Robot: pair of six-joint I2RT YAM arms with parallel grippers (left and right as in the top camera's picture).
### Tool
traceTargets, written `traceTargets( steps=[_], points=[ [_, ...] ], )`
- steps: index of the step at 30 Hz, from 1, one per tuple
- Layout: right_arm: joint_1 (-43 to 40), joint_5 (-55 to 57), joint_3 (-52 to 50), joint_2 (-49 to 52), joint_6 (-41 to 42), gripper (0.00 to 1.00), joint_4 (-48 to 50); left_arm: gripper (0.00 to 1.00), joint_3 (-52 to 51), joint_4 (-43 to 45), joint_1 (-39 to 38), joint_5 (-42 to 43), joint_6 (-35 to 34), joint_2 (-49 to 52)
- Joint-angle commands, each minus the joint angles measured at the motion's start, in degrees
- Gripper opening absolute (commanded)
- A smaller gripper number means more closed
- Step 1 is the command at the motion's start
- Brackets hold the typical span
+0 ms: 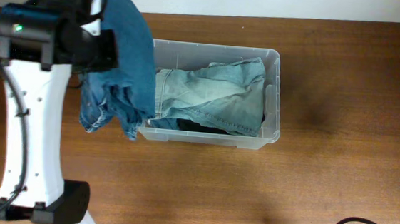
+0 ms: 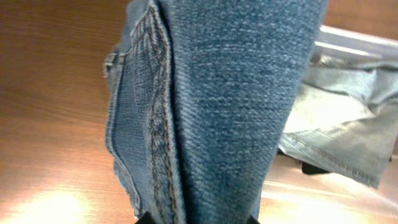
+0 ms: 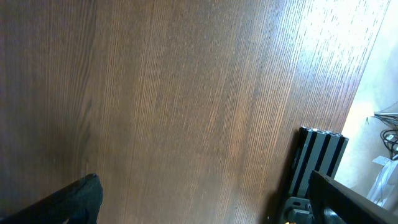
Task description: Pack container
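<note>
Revealing seam stitching [image 2: 163,124] unseen overhead, the left wrist view shows dark jeans [image 2: 242,93] clamped in the left gripper [image 2: 198,219]; right gripper [image 3: 208,202] spread. Clear container [image 1: 279,75] holds pale denim [image 1: 216,92].

clear rectangular container [image 1: 276,89] stands upright, open-topped, partly filled.

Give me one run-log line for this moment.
left gripper: shut on dark jeans, hanging over container left end | inside: light denim | right gripper: open above table
</note>
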Motion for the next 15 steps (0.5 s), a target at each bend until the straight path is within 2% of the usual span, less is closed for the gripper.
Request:
traceTargets(
  steps=[1, 8, 15],
  points=[
    [-0.15, 0.28, -0.24, -0.07, 0.50, 0.98, 0.02, 0.01, 1.29, 0.35, 4.26, -3.21, 1.40, -7.78],
    [-0.15, 0.28, -0.24, -0.07, 0.50, 0.98, 0.02, 0.01, 1.29, 0.35, 12.52, -3.19, 1.70, -12.48],
    [-0.15, 0.28, -0.24, -0.07, 0.50, 0.98, 0.00, 0.01, -1.95, 0.37, 12.57, 2.21, 5.42, -12.04]
  ],
)
